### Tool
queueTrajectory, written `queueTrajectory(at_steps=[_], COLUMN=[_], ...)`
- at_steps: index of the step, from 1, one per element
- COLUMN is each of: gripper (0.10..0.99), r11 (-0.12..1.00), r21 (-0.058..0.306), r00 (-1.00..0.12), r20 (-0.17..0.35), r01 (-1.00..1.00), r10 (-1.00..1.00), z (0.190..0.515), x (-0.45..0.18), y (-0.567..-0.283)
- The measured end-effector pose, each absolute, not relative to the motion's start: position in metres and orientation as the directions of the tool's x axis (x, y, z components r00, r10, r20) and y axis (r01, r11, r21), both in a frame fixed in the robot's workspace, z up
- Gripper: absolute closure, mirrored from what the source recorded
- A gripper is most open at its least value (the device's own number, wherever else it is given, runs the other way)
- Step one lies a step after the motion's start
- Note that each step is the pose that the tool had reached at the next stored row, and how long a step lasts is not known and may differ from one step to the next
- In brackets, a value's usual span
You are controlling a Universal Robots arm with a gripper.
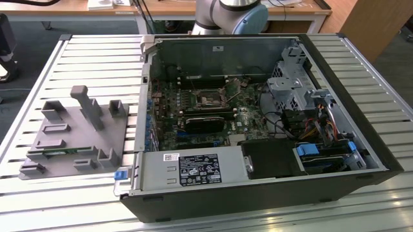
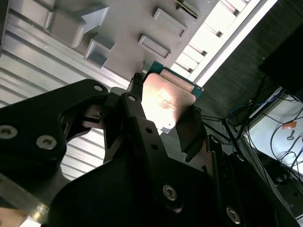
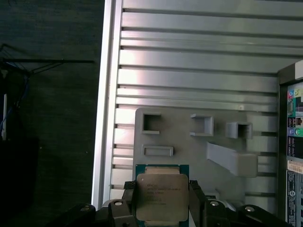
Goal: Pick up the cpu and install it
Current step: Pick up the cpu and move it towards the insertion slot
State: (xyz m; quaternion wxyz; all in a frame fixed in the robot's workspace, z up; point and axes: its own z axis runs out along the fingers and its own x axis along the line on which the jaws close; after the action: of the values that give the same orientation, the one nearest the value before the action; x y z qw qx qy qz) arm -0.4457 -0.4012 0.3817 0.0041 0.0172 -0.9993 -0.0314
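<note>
Tool: my black two-fingered tool (image 3: 163, 191) is closed down to the width of the chip and clamps it. One finger (image 3: 129, 201) sits on each of two opposite edges.
Held part: the cpu (image 3: 161, 198), a small flat square chip with a silver-grey metal top and a thin green rim, is pinched between the fingers in both wrist views. It sits level and square to them.
Why this grip: I judge the edge hold keeps the pads off the metal top and off the underside. Holding it flat suits a part that has to seat level.
Second wrist view: the metal top (image 2: 163, 104) catches the light. The fingers bracket it at the sides, with nothing else touching it.
Where it hangs: over the grey moulded plastic tray (image 3: 189, 142), clear of its pockets as far as I can judge. How high I cannot tell.
Tray: it lies on the slatted aluminium tabletop (image 1: 96, 53), on the exterior view's left of the case. Its raised pockets and posts look meant to keep loose parts put for pickup.
Case: the open black computer tower (image 1: 258, 198) lies on its side, so the green mainboard faces up.
Socket: the square dark socket frame (image 1: 211, 100) sits mid-board, well apart from the tray. I cannot tell whether its bracket is raised.
Progress: pickup looks done; installation has not started.
</note>
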Motion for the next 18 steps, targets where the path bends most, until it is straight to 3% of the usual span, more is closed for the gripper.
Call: queueTrajectory(at_steps=[18], gripper=[0.553], r11=[0.997], r21=[0.063], r00=[-0.999], r20=[0.007], r01=[-0.034], r10=[-0.035], z=[0.393], x=[-0.438], y=[-0.401])
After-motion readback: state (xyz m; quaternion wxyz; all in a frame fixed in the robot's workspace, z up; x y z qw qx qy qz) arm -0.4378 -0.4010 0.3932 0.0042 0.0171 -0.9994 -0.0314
